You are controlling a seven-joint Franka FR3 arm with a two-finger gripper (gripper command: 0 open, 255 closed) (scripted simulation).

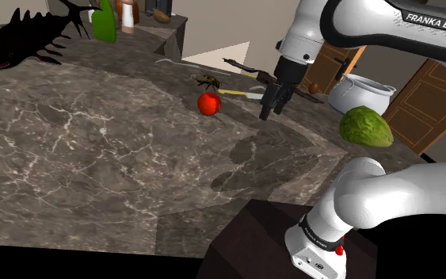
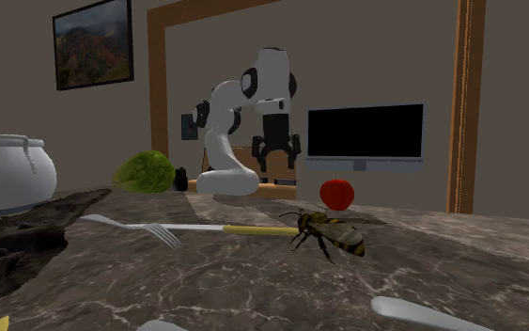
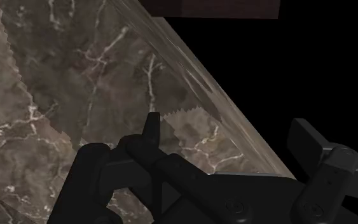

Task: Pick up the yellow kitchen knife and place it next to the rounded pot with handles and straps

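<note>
Shoulder view: the end effector hangs released and empty over the marble surface, near the yellow-handled utensil. The white pot stands apart from it. Second exterior view: the utensil's far end is a plain knife blade, with a bee at its handle end. Wrist view: the fingers are spread above the surface's edge.

The arm is glossy white, built of rounded, tube-like segments with dark grey bands at the joints. White lettering on one dark band reads FRANKA EMIKA, and a small red dot sits low on the arm. The hand is all black and blocky, with two slim fingers and small round screws.
</note>
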